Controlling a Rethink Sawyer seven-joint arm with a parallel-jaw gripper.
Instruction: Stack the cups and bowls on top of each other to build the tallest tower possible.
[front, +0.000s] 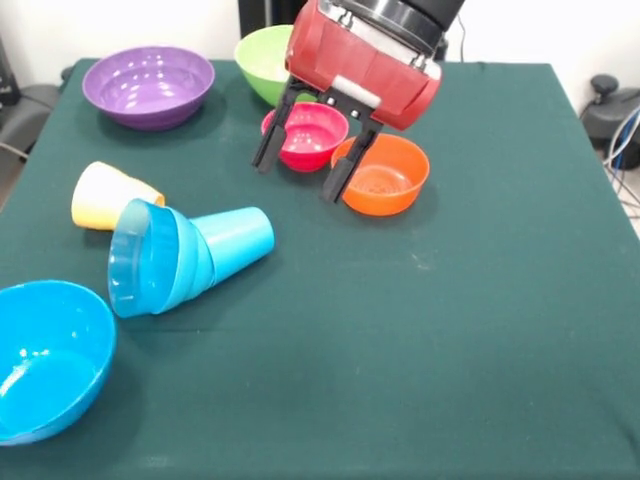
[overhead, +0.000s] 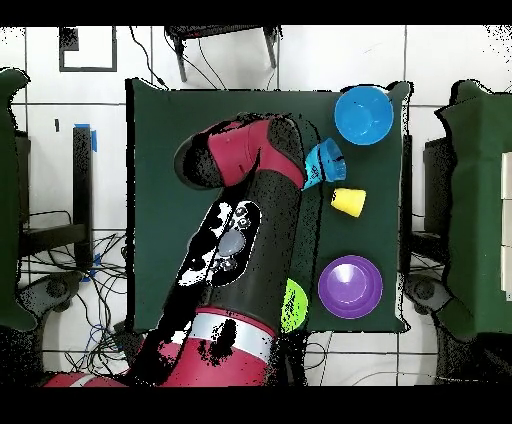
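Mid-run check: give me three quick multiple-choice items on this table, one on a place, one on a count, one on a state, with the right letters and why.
1. The gripper hangs over:
A. bare cloth
B. the purple bowl
C. the large blue bowl

2. Yellow cups on the table:
A. none
B. one
C. three

3. The tower is:
A. upright
B. lying on its side
C. held in the gripper

Answers:
1 A, its open fingers hang over bare cloth, clear of the bowls.
2 B, a single yellow cup lies near the tower.
3 B, the blue cup and nested bowls lie tipped on the cloth.
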